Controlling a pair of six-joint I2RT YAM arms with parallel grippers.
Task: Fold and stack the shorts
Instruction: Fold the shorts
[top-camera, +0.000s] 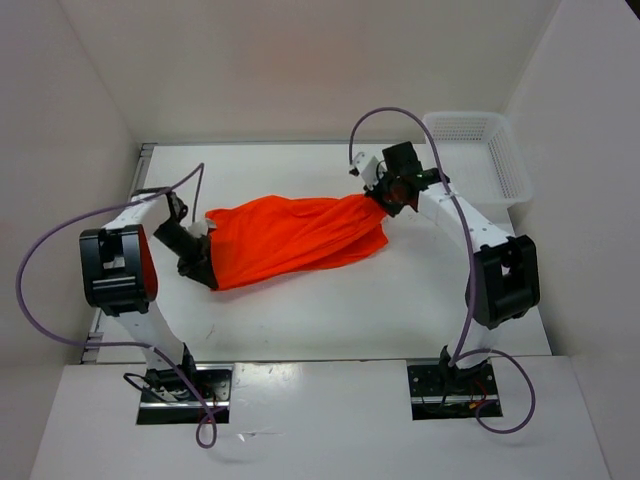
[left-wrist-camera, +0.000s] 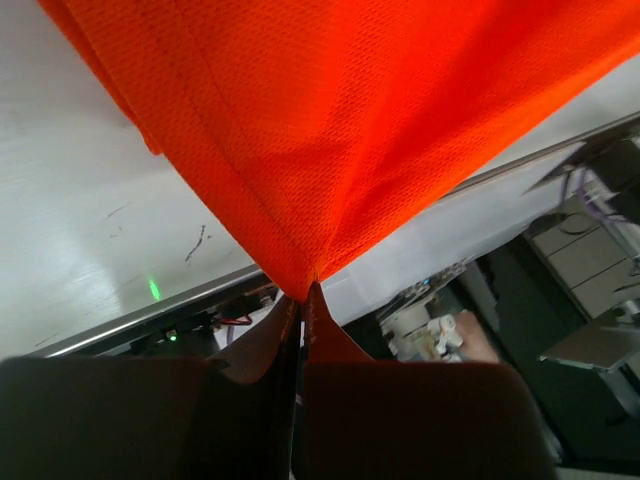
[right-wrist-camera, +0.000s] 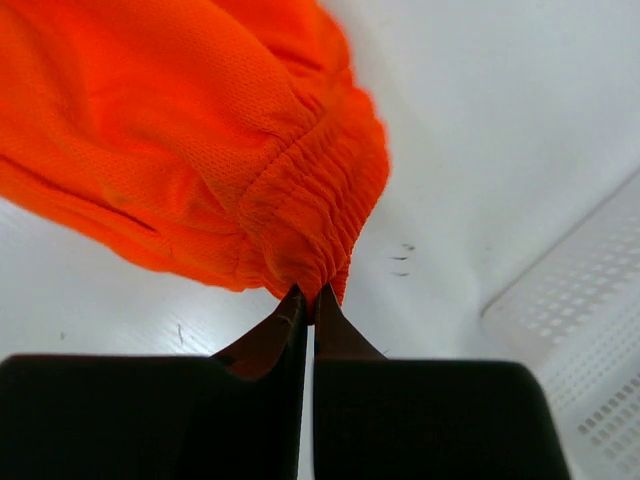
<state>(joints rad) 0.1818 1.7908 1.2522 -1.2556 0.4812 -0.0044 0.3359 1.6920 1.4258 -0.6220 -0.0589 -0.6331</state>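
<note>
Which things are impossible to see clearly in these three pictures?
1. Left wrist view: most of the shorts, cut off by the top edge.
2. Right wrist view: most of the basket, cut off by the right edge.
3. All views: the drawstring is not visible, perhaps hidden inside folds.

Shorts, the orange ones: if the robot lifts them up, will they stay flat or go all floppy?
Probably floppy: the shorts bunch and wrinkle between the jaws pinching each end. Likely light too, since thin pinches seem to hold them. The gathered waistband looks stretchy, so it may pull longer rather than stay firm.
</note>
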